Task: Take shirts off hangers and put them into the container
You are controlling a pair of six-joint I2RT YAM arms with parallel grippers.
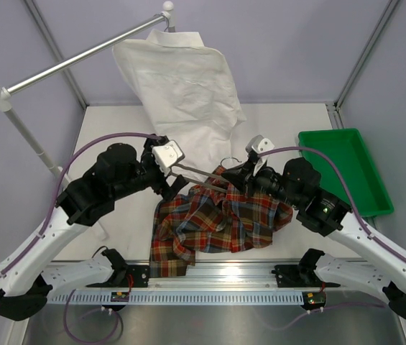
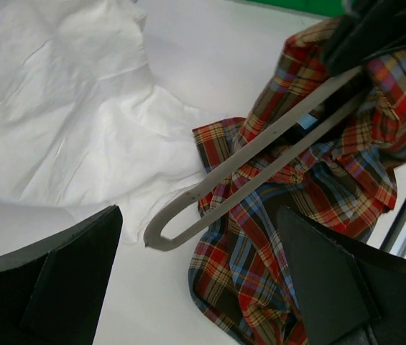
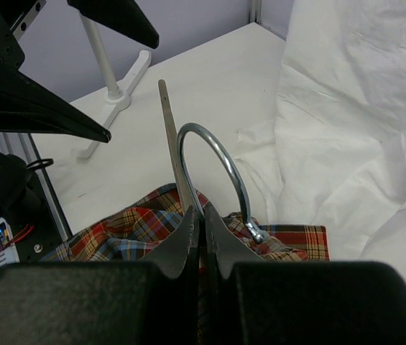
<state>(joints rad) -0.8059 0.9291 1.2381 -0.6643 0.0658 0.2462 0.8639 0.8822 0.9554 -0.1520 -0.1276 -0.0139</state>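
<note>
Left arm & right arm: white moulded lower links, matte black joint housings. Thin purple cable runs along each. Small green LED on right arm. Light-grey wrist cam block. Left gripper: black wedge-shaped fingers. Right gripper: same, black & tapered.

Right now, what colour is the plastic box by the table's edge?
The container is bright green, seen best from the top camera.

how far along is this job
Nothing done: the green plastic bin holds no shirt. In hand: right gripper shut on the thin grey wire hanger over the crumpled red-orange plaid shirt; left gripper open by the hanger's end. Left: binning it, then the off-white shirt on the silver rail.
</note>
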